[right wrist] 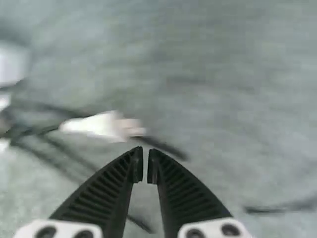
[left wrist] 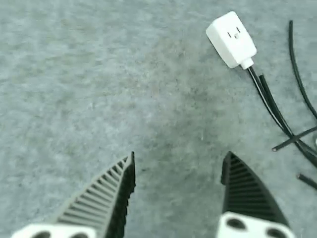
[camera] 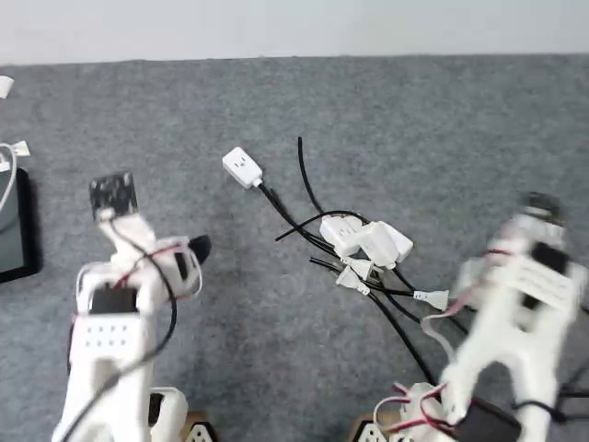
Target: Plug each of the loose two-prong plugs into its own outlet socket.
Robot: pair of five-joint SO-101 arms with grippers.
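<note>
One socket [camera: 241,167] apart, grey mat [camera: 414,101] around

Three white outlet sockets [camera: 242,167] [camera: 340,230] [camera: 385,243], three loose two-prong plugs [camera: 355,268] [camera: 352,284] [camera: 431,298], two arms [camera: 115,304] [camera: 515,304]

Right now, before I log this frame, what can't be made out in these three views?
- High view: the socket cluster overlaps and is small; whether any plug is seated is unclear.
- High view: the right arm is smeared by blur.
- Right wrist view: the plug is blurred; its prongs cannot be counted.
- Left wrist view: the black cables run off the edge, ends cut off.
</note>
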